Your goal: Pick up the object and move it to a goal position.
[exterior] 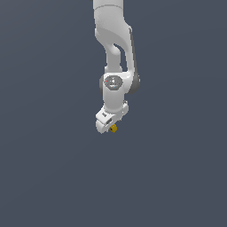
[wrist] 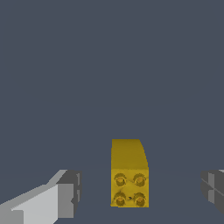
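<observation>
The object (wrist: 129, 174) is a small mustard-yellow block with four round studs on one face. In the wrist view it lies between my two grey fingers (wrist: 69, 194), with a clear gap on each side. My gripper (wrist: 141, 190) is open and touches nothing. In the exterior view the object (exterior: 114, 128) shows as a tiny yellow speck just below the white gripper (exterior: 107, 127), on the side toward the exterior view's right. The arm hangs down from the top of that view.
A plain dark grey-blue surface fills both views. No other objects, containers or edges show.
</observation>
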Available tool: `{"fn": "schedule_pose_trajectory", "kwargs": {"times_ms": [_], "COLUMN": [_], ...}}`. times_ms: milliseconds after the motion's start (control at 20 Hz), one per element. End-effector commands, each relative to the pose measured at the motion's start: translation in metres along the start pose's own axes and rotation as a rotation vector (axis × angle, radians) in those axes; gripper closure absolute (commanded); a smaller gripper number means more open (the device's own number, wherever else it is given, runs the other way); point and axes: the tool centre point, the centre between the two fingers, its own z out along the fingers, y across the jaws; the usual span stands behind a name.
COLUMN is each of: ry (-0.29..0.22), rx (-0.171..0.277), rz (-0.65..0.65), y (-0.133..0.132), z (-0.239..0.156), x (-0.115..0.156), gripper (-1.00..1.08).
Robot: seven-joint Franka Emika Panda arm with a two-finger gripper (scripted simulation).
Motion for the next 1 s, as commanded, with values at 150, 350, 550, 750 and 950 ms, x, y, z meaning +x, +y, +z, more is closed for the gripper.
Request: {"fn": "schedule_pose_trajectory", "kwargs": {"times_ms": [150,350,550,750,950], "ry": [0.0,0.0,0.0,0.0,0.0], "rx": [0.001,0.0,0.0,0.0,0.0], "rz": [-0.003,-0.004,-0.004,-0.004,-0.004], "y": [-0.001,-0.001,0.0,0.0,0.0], "z": [0.025,0.039,0.043,0.043,0.043], "x": [-0.001,-0.001,0.0,0.0,0.0], "gripper": [-0.92,-0.92,-0.92,1.08,1.08]}}
